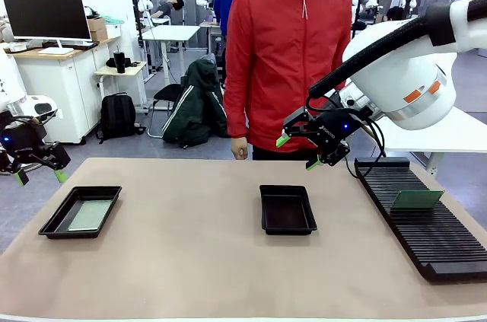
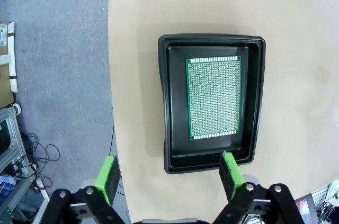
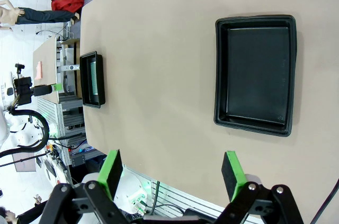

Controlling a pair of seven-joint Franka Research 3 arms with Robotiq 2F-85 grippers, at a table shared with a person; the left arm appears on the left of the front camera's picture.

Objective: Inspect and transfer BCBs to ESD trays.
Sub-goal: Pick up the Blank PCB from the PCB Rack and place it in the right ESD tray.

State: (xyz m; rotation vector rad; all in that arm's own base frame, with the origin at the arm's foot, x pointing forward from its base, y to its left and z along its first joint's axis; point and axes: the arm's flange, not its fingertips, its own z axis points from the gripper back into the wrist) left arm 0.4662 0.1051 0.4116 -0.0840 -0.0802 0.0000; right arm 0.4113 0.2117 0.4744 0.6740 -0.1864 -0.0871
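1 BCB [image 2: 214, 97] lies flat on the floor of the left ESD tray [image 2: 164, 102], near the table's [image 1: 190, 261] left end. Another BCB [image 1: 416, 199] stands tilted in the black slotted rack [image 1: 434, 242] at the right. The middle ESD tray [image 1: 288, 229] shows a bare floor. The left gripper [image 1: 39, 176] hovers up and left of its tray, fingers apart, holding nothing. The right gripper [image 1: 297, 152] hangs between the middle tray and the rack, fingers spread wide, before a person in a red jacket [image 1: 281, 55].

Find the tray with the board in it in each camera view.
Front view: ESD tray at the left end of the table.
Left wrist view: ESD tray centred, above the left gripper.
Right wrist view: ESD tray small, at left.
Shared landmark: the BCB lying in it.
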